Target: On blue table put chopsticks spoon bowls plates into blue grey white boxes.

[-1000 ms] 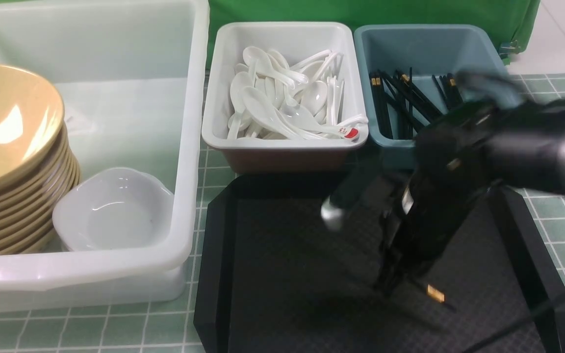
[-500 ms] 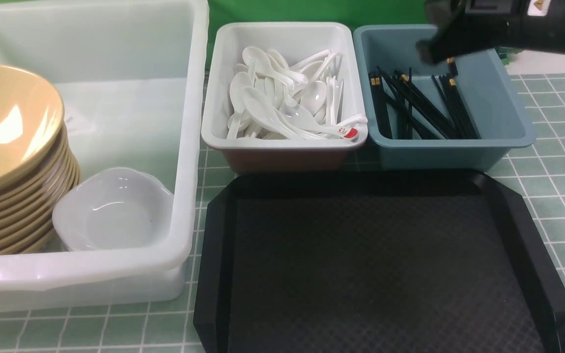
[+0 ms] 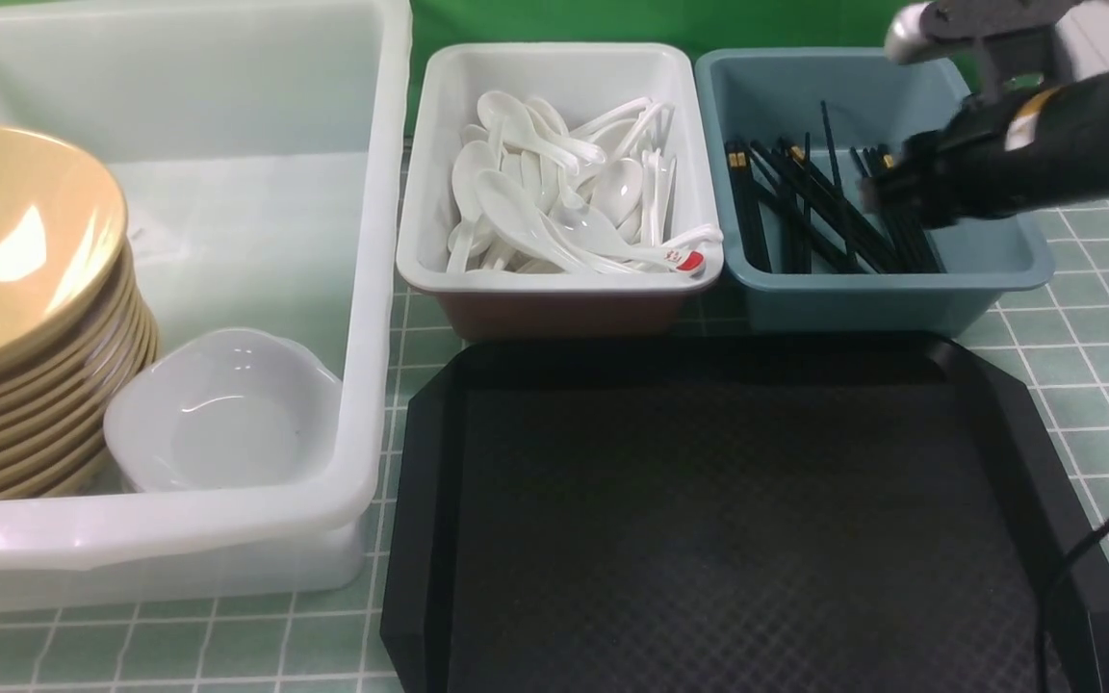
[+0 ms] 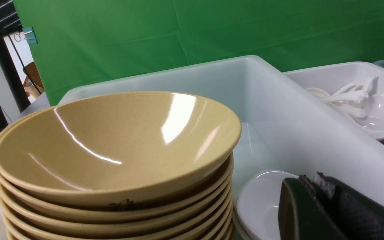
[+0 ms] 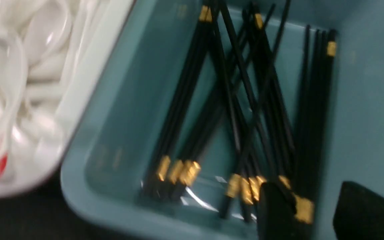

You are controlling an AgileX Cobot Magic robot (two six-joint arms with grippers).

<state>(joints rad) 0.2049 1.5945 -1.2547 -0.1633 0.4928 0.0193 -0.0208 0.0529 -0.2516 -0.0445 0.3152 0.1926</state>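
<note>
My right gripper (image 3: 887,188) hovers, blurred, over the right side of the blue-grey box (image 3: 901,289). In the right wrist view it (image 5: 308,186) is open, and a gold-banded stick lies between its fingers. Several black chopsticks (image 3: 795,212) lie in that box (image 5: 112,116), and one (image 3: 834,164) leans steeply. White spoons (image 3: 564,202) fill the white box (image 3: 554,63). Stacked tan bowls (image 3: 25,250) and white plates (image 3: 227,414) sit in the large translucent box (image 3: 376,192). My left gripper (image 4: 308,181), out of the front view, is shut and empty beside the plates (image 4: 262,200) and bowls (image 4: 112,140).
A black textured tray (image 3: 728,520) lies bare in front of the two small boxes on the grid-printed table (image 3: 1094,385). A spoon with a red mark (image 3: 689,260) lies at the white box's front right corner. A green backdrop stands behind the boxes.
My right arm has left the black tray, where it had a chopstick, risen over the blue-grey box and come down over its right side. One more chopstick now leans in that box.
</note>
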